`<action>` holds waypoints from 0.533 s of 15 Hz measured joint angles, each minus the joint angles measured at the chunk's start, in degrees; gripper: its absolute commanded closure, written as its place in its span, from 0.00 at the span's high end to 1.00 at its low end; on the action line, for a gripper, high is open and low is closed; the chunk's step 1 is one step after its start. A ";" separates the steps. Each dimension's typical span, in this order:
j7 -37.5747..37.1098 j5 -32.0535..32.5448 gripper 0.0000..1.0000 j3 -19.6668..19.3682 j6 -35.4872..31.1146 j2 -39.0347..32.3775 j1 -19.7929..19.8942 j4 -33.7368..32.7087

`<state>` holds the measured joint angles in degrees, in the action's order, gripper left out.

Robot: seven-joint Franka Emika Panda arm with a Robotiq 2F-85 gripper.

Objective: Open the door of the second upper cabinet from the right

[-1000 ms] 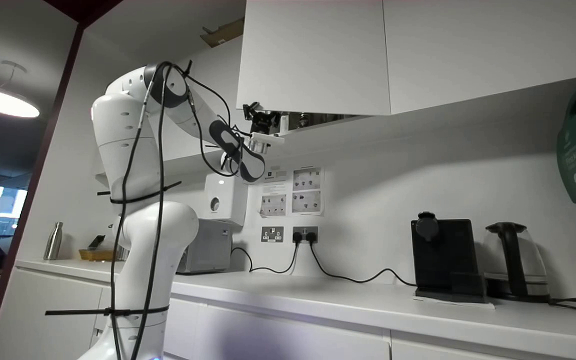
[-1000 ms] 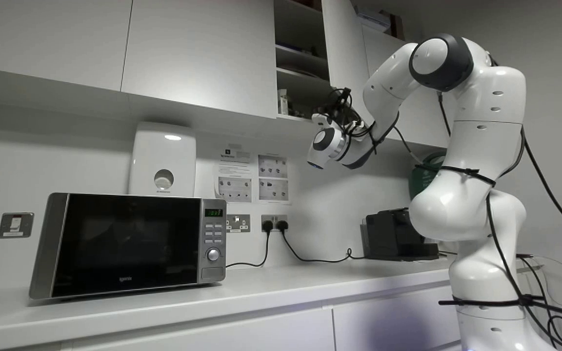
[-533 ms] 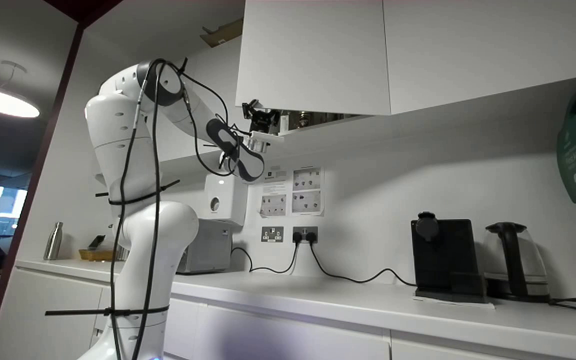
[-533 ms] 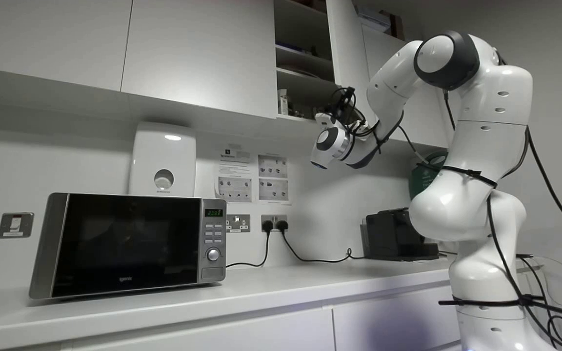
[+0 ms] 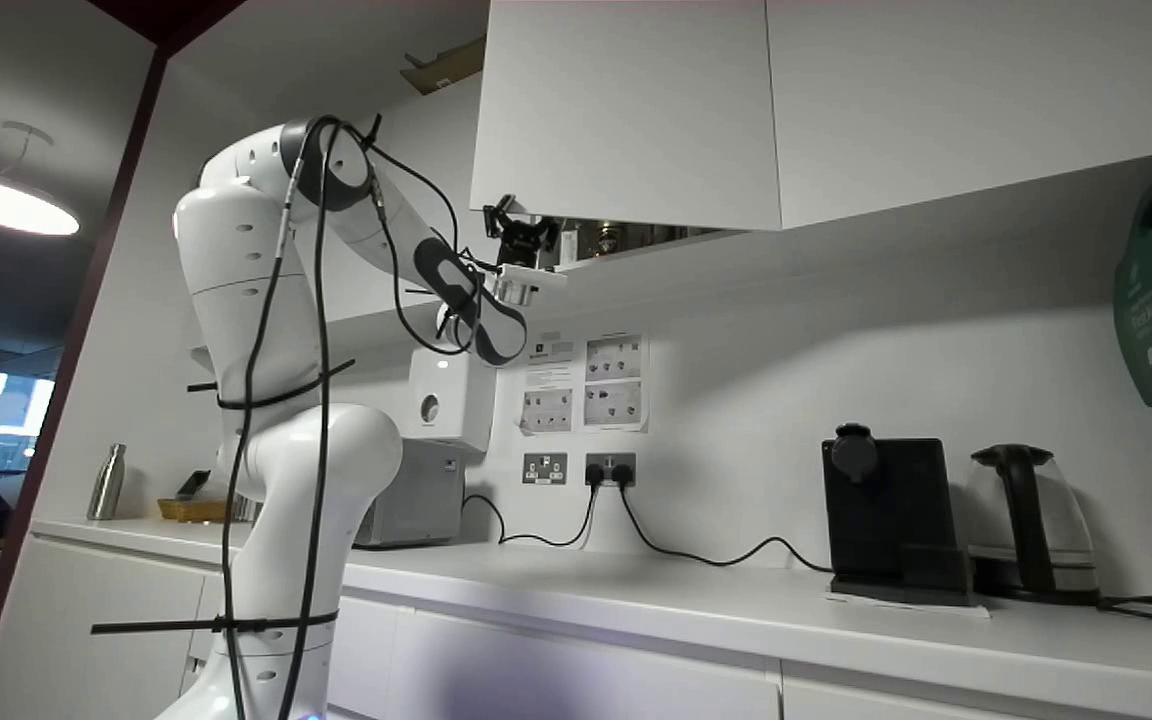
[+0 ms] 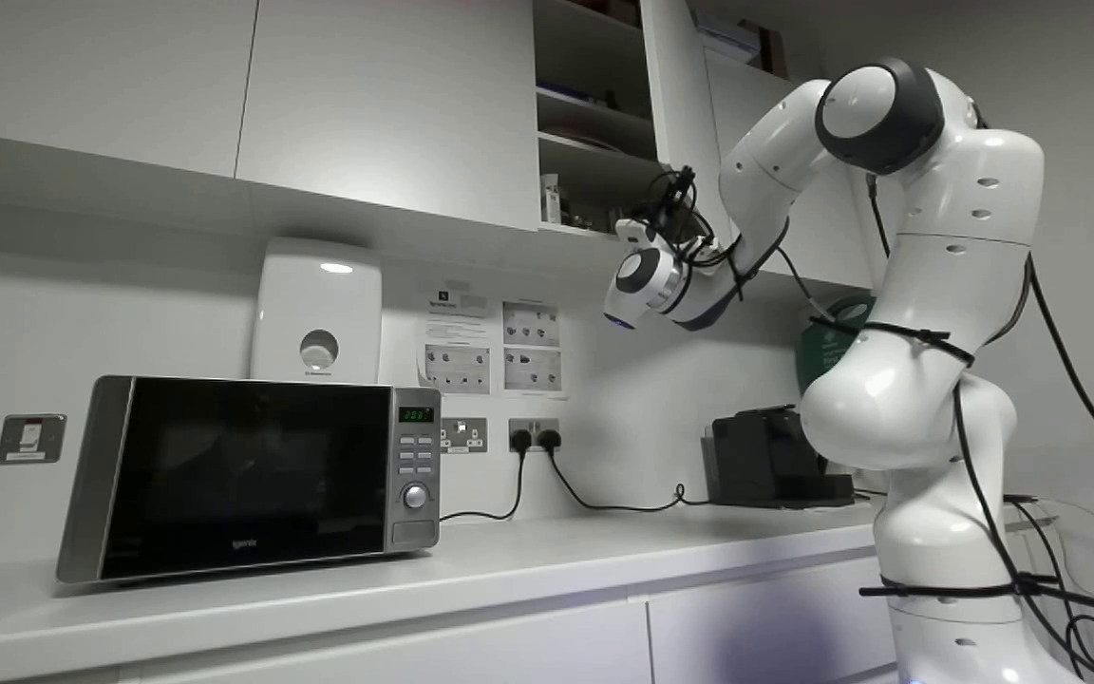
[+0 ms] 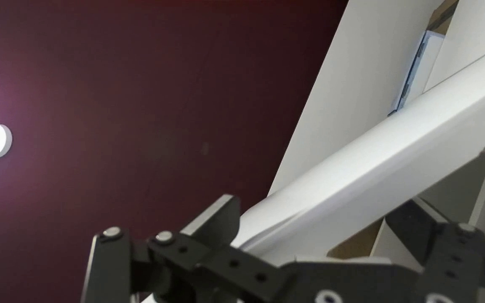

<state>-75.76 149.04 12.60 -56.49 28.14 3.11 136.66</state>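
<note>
The door (image 5: 626,110) stands part-way out from its cabinet (image 6: 594,52), in the upper row over the worktop (image 6: 528,565). In an exterior view its right side lies along a closed panel (image 5: 976,90), and small items show through the gap beneath it, too small to name. From across the scene the cabinet's shelves are in sight to the left of the door — a small white container (image 6: 550,198) stands on the lowest one.

The arm (image 6: 965,218) reaches up to the door's lower free corner. In the wrist view the gripper (image 7: 320,216) is wide: its fingers (image 7: 221,225) are well apart, with the door's edge running between them. Whether either finger touches the door I cannot tell. Dark red ceiling (image 7: 150,105) fills the left of that view.

A microwave (image 6: 253,475) sits on the worktop, below a wall dispenser (image 6: 316,309). Sheets (image 5: 613,382) are fixed to the wall right of the dispenser, with sockets (image 5: 544,468) just below — two black plugs (image 5: 593,474) are in the right-hand one. In an exterior view, a kettle (image 5: 1021,525) stands just right of a black coffee machine (image 5: 891,510), and a steel bottle (image 5: 108,482) stands at the far left.
</note>
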 measured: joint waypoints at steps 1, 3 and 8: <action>-0.01 -0.01 1.00 0.12 0.13 0.00 0.08 0.05; -0.01 -0.03 1.00 0.22 0.23 0.07 0.09 0.16; 0.59 -0.23 1.00 0.45 -2.82 5.02 -3.90 3.94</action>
<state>-75.17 148.81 13.05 -59.31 33.16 -0.79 140.60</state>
